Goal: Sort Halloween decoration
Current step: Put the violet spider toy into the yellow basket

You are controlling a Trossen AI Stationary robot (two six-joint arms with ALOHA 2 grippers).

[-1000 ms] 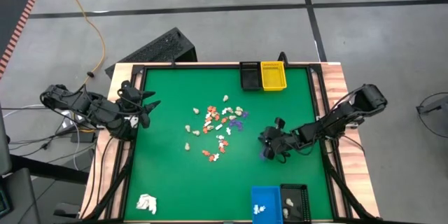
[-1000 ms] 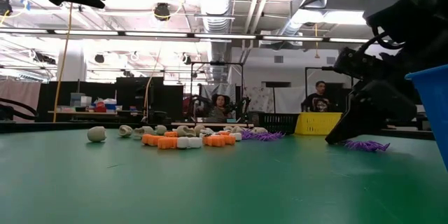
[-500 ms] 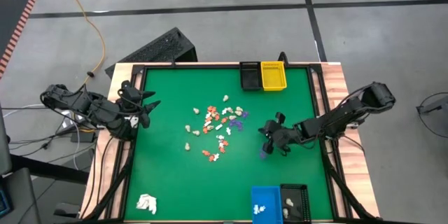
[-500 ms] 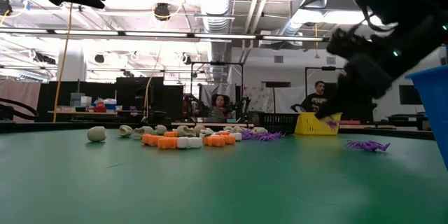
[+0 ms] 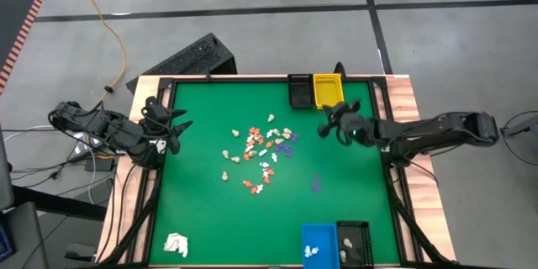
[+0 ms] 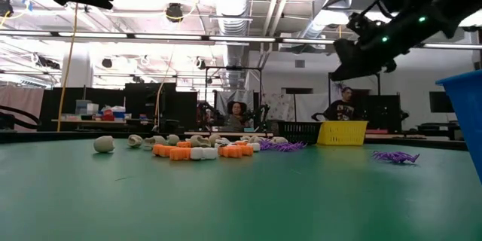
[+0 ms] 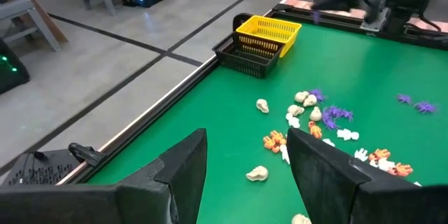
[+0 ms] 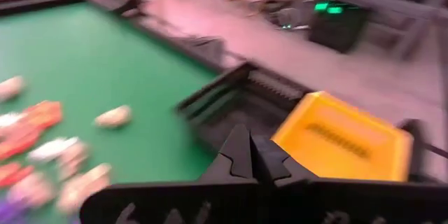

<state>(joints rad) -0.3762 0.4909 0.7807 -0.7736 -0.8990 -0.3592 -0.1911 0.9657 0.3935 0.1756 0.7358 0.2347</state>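
The right gripper (image 5: 326, 123), fingers pressed together, nears the yellow bin (image 5: 328, 91) at the table's far edge; the Halloween decoration (image 5: 261, 153) is in its grip, so it should release squarely above the bin.

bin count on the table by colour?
yellow bin: 1
black bins: 2, one beside the yellow, one beside the blue
blue bin: 1
total: 4

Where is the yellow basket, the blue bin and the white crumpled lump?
yellow basket (image 5: 328, 91), high view, its inside floor.
blue bin (image 5: 319, 237), high view, its inside floor.
white crumpled lump (image 5: 176, 244), high view, its middle.
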